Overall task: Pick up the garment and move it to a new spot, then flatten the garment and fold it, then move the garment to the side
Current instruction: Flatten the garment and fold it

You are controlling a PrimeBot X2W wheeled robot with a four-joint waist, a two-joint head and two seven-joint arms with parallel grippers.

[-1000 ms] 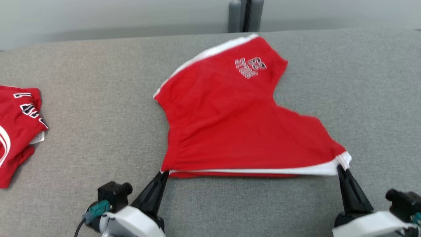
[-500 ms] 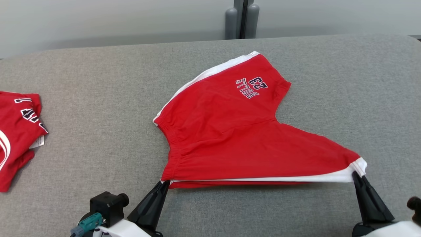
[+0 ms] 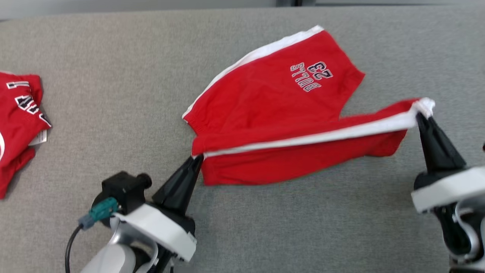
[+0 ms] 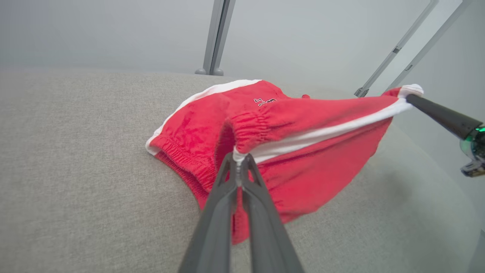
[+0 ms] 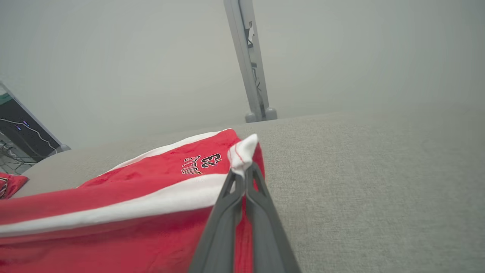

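Note:
The garment (image 3: pixel 273 106) is a pair of red shorts with white side stripes and a "BULLS 23" print, lying on the grey table (image 3: pixel 113 76). My left gripper (image 3: pixel 197 159) is shut on the waistband corner of its near side edge, and my right gripper (image 3: pixel 418 115) is shut on the hem corner. That striped edge is lifted off the table and stretched between them, with cloth hanging below. In the left wrist view my fingers (image 4: pixel 238 167) pinch the white stripe of the garment (image 4: pixel 189 125). In the right wrist view my fingertips (image 5: pixel 244 168) clamp the white hem of the garment (image 5: pixel 113 212).
Another red garment (image 3: pixel 17 125) with black and white lettering lies bunched at the table's left edge. A grey post (image 5: pixel 248 60) stands beyond the far edge. Bare grey table surface stretches left of the shorts and along the near edge.
Both grippers have lifted the near striped edge off the table and carried it toward the far side, the right end going farthest. The camera has tilted down.

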